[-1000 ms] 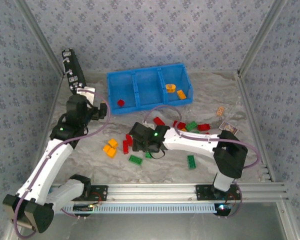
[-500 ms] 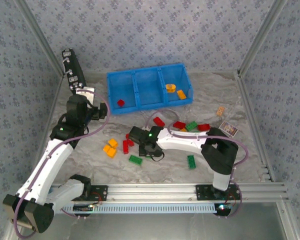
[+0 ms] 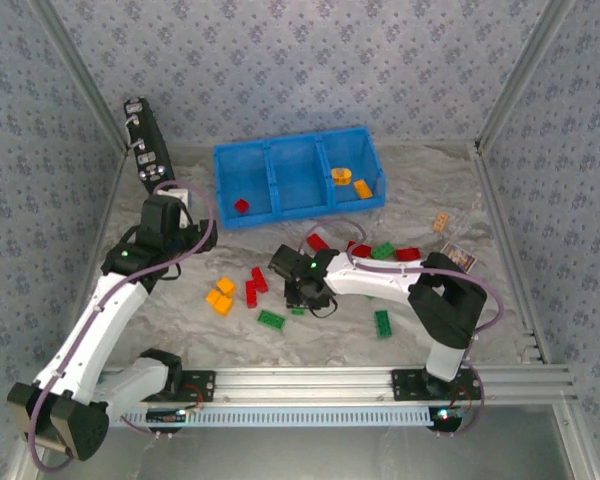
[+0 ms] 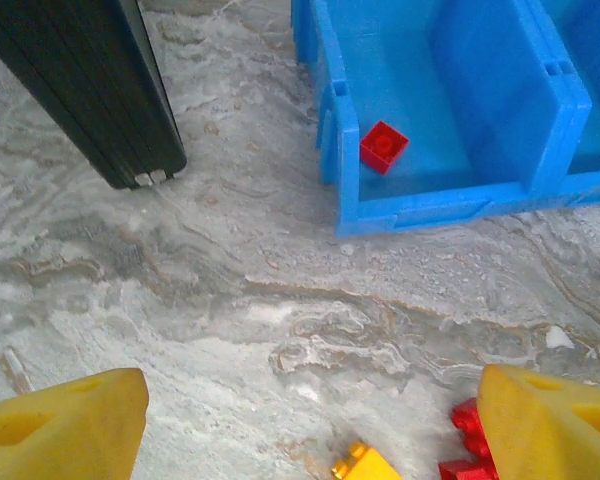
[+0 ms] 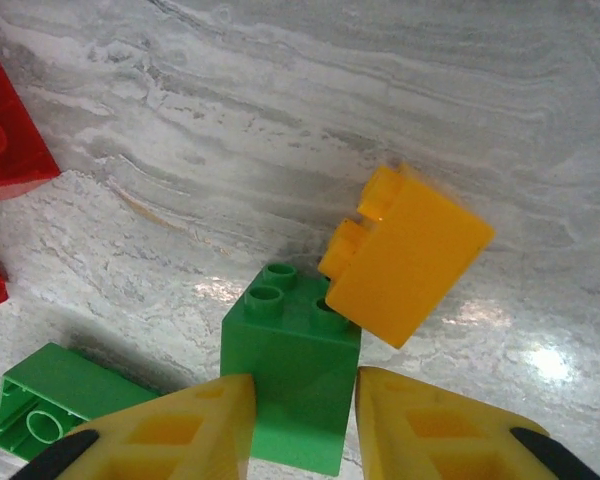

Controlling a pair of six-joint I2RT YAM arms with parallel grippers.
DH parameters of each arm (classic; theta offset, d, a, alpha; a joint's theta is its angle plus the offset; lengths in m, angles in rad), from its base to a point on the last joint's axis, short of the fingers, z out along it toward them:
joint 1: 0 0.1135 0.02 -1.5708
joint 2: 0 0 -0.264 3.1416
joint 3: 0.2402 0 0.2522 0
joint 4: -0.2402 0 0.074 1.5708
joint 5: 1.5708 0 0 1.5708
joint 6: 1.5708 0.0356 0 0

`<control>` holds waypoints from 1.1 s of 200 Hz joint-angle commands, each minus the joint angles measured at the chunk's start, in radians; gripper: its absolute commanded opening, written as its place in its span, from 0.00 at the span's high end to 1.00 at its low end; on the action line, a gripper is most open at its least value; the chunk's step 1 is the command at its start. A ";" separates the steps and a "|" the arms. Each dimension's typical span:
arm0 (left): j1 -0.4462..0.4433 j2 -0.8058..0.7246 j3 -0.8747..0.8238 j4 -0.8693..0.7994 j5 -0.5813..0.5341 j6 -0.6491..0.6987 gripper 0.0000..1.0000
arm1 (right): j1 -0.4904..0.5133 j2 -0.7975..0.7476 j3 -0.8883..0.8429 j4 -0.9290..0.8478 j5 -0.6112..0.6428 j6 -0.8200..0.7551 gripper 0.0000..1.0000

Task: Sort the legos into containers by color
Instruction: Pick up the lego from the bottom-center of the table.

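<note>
Right gripper [image 5: 300,400] just over green lego [image 5: 290,350], on the table on the near side of blue tray [image 4: 480,90]; yellow lego [image 5: 405,255] touches it. Left gripper [image 4: 310,420] wide open, empty, near tray's left compartment, which holds 1 red lego [image 4: 383,146].

Surface materials, sorting station
Desk [image 4: 280,300]: marbled grey-white sheet, slight gloss, lightly wrinkled. Green lego [image 5: 290,380] and yellow lego [image 5: 410,260]: smooth, glossy moulded plastic. Containers [image 4: 480,100]: blue plastic, satin. Case [image 4: 90,90]: matt black. Right hand [image 5: 298,385] fingers [image 5: 430,440]: matt yellow plastic. Frame rail [image 3: 320,378]: silvery metal.
</note>
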 commanded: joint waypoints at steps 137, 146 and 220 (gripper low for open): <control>0.004 -0.034 0.025 -0.075 0.000 -0.026 0.15 | -0.022 0.089 -0.006 0.018 -0.043 -0.115 0.64; 0.004 -0.030 0.022 -0.070 0.001 -0.026 0.15 | -0.024 0.083 0.000 -0.009 -0.035 -0.123 0.68; 0.005 -0.018 0.027 -0.042 0.137 0.026 0.14 | -0.138 0.020 0.397 -0.330 0.057 -0.428 0.78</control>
